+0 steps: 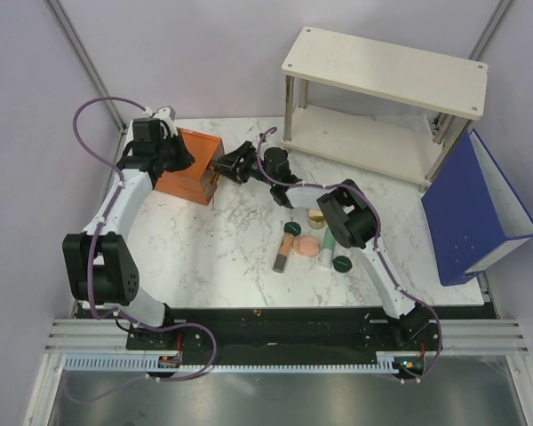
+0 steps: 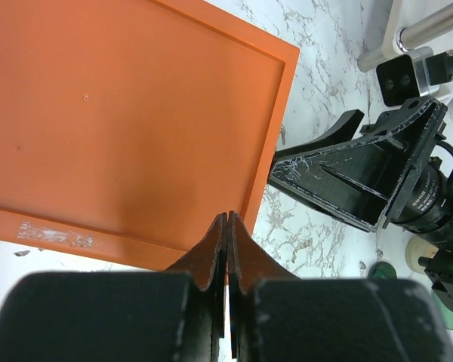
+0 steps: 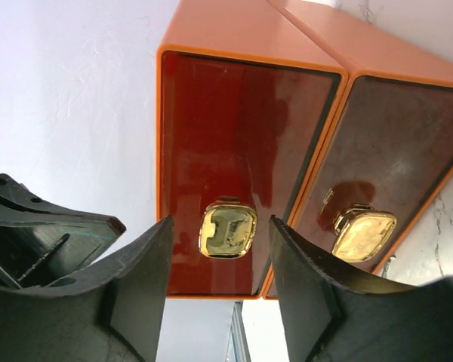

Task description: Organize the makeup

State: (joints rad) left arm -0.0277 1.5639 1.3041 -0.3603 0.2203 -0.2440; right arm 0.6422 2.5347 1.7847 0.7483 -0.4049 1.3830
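- A white marble table (image 1: 213, 248) stood between pale grey walls, with a wooden shelf (image 1: 386, 67) at the far side and a blue binder (image 1: 471, 213) leaning at the right
- All the makeup lay loose on the bare table in one small group near the right arm: two dark green discs (image 1: 292, 228), a peach-pink compact (image 1: 307, 246), a tan-gold jar (image 1: 317, 217), a mint-green tube (image 1: 326, 248) and a brown-pink stick (image 1: 283, 251); no piece was put away
- The orange box (image 1: 188, 169) stood at the far left, well apart from the makeup, and its drawer front (image 3: 241, 166) looked closed
- The left gripper (image 2: 228, 226) was fully closed on nothing, its tips above the top of the box near the edge; whether it pressed on the box I cannot tell
- The right gripper (image 3: 220, 230) had its jaws apart, one on each side of the gold knob (image 3: 227, 230), with a gap on both sides, so the knob was not yet held
- In my judgement the task was only at its start: the drawer was to be opened first, and all six pieces remained to be moved
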